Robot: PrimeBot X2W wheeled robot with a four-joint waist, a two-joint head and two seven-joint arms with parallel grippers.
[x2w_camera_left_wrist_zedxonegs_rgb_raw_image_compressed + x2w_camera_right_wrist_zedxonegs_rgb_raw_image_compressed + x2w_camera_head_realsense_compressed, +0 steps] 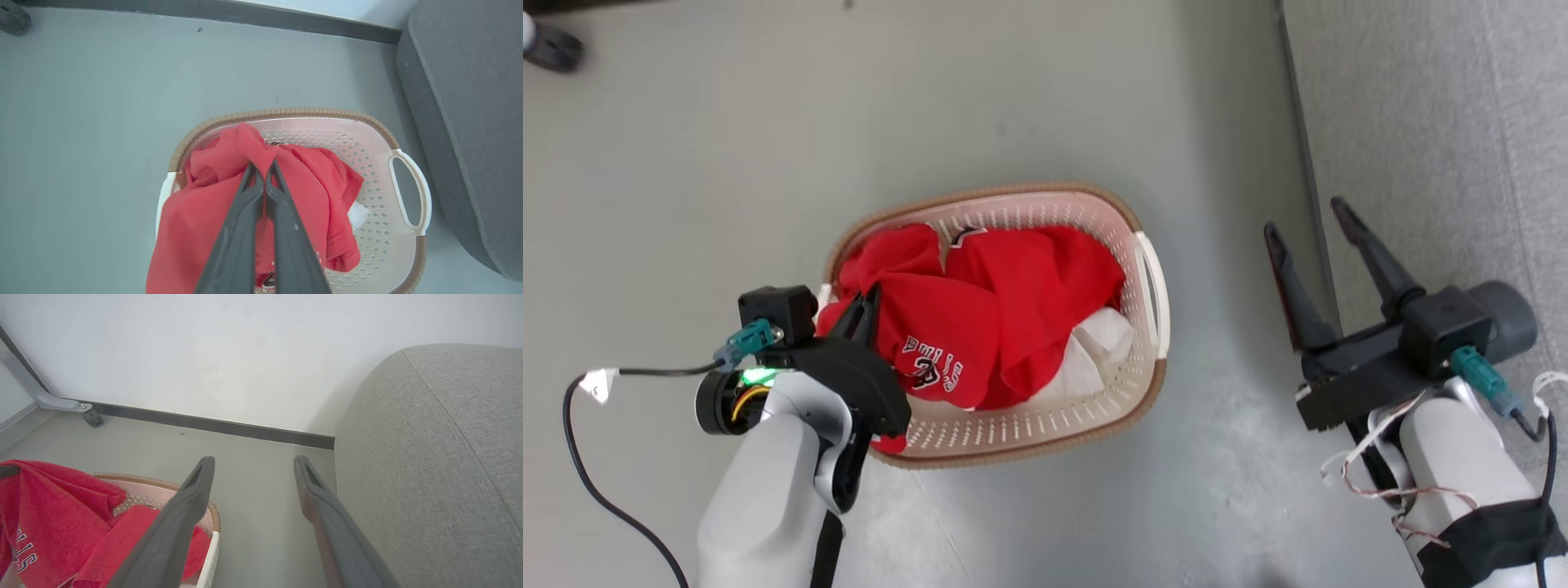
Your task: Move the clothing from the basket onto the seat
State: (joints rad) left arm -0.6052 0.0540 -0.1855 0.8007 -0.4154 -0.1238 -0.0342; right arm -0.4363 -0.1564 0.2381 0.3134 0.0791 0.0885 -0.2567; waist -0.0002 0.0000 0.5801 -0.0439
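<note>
The left end effector (262,166) is clamped shut on a bunched fold of the red jersey (947,314), which lies heaped in the basket (1013,194) on the floor (768,163), partly over a white garment (1098,347). The right end effector (1307,220) hangs with its fingers spread and nothing between them, just beside the grey seat (1421,122). The pinch looks thin, so the fabric may slip free on lifting. A trailing hem could also catch the rim, tip the light basket, or drag the white garment onto the floor.
</note>
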